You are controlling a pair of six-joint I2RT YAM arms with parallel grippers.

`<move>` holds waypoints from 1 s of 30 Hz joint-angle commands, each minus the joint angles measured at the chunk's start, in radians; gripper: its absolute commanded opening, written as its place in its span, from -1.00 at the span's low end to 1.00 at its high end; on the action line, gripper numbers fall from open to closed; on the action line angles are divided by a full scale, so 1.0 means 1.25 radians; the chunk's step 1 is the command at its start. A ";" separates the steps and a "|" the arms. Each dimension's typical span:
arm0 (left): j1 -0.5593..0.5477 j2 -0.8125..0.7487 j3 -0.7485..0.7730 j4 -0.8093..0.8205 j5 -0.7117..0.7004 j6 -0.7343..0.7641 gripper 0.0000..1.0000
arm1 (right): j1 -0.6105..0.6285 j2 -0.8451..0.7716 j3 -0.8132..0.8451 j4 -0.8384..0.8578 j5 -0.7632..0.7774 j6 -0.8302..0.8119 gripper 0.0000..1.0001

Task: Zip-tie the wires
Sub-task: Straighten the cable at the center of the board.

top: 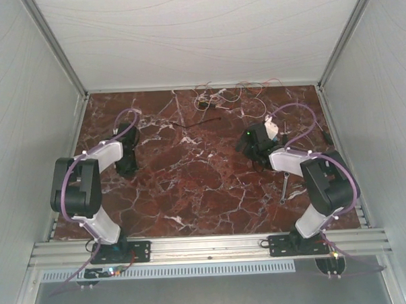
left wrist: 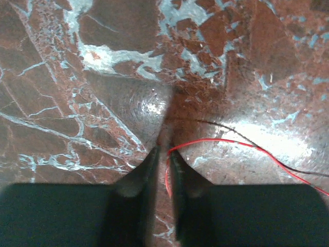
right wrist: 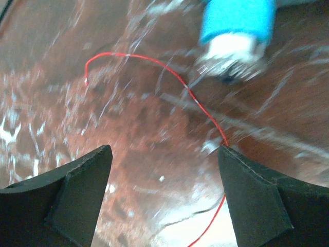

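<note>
Most of the wires [top: 229,95] lie in a loose tangle at the far edge of the surface [top: 191,186], right of centre, well beyond both arms. The right arm's end is nearer to the tangle than the left's.

In the left wrist view one red strand [left wrist: 221,140] comes in from the right, bends at the tips of the left tool [left wrist: 163,153] and runs down into the slit between its fingers [left wrist: 146,172]. In the right wrist view a red strand [right wrist: 169,69] arcs across the surface and meets the tip of the finger [right wrist: 257,195] on the right of that view. It then carries on below, so it crosses one side of the right tool [right wrist: 163,149] and not the middle.

A black strip [top: 202,122] lies on the surface just near of the tangle, between the two arms. The red strand's shadow runs just beside it ahead of the left tool. A blurred blue-and-white object [right wrist: 236,25] with a metallic end sits just beyond the right tool. A metal bar [top: 285,187] lies near the right arm.

The left tool is pressed almost together, leaving only a narrow slit, and seems to nip the red strand. The right tool is spread wide and grips nothing.
</note>
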 commanded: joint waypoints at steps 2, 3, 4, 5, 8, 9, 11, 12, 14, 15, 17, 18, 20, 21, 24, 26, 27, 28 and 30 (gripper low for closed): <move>-0.011 0.003 0.015 -0.020 0.026 -0.008 -0.41 | 0.101 0.004 0.042 -0.121 0.008 -0.039 0.63; -0.012 0.000 0.014 -0.020 0.025 -0.009 -0.30 | 0.111 0.004 0.052 -0.133 0.021 -0.042 0.63; -0.012 -0.005 0.014 -0.021 0.023 -0.009 -0.20 | 0.118 0.002 0.059 -0.139 0.032 -0.043 0.63; -0.012 -0.010 0.013 -0.020 0.023 -0.010 -0.09 | 0.123 0.000 0.065 -0.144 0.035 -0.044 0.63; -0.013 -0.030 0.008 -0.019 0.019 -0.014 0.20 | 0.125 -0.003 0.078 -0.157 0.034 -0.045 0.64; -0.013 -0.037 0.007 -0.018 0.018 -0.014 0.28 | 0.124 -0.005 0.083 -0.163 0.034 -0.047 0.64; -0.014 -0.051 0.005 -0.017 0.016 -0.017 0.43 | 0.124 -0.006 0.092 -0.171 0.038 -0.048 0.64; -0.015 -0.059 0.004 -0.017 0.014 -0.017 0.50 | 0.124 -0.008 0.096 -0.173 0.040 -0.052 0.65; -0.015 -0.075 0.001 -0.016 0.012 -0.019 0.79 | 0.124 -0.009 0.106 -0.182 0.042 -0.056 0.65; -0.014 -0.084 -0.001 -0.014 0.012 -0.020 0.93 | 0.124 -0.010 0.112 -0.187 0.042 -0.058 0.65; -0.014 -0.103 -0.005 -0.010 0.018 -0.021 0.99 | 0.124 -0.016 0.122 -0.193 0.042 -0.065 0.66; -0.014 -0.112 -0.009 -0.007 0.024 -0.021 0.99 | 0.124 -0.018 0.128 -0.196 0.042 -0.068 0.66; -0.014 -0.130 -0.016 -0.002 0.044 -0.019 0.99 | 0.125 -0.023 0.140 -0.200 0.040 -0.078 0.66; -0.014 -0.140 -0.019 0.000 0.063 -0.019 0.99 | 0.124 -0.025 0.149 -0.205 0.040 -0.087 0.66; -0.013 -0.180 -0.033 0.016 0.149 -0.011 0.99 | 0.124 -0.033 0.172 -0.205 0.040 -0.113 0.66; -0.009 -0.214 -0.044 0.033 0.210 0.002 0.99 | 0.124 -0.037 0.190 -0.200 0.036 -0.140 0.66; -0.007 -0.231 -0.050 0.039 0.224 0.006 0.99 | 0.124 -0.039 0.199 -0.197 0.032 -0.156 0.66; -0.004 -0.243 -0.053 0.041 0.225 0.008 0.99 | 0.125 -0.039 0.208 -0.197 0.028 -0.171 0.66; 0.004 -0.268 -0.049 0.042 0.201 0.000 0.99 | 0.124 -0.040 0.225 -0.189 0.021 -0.196 0.67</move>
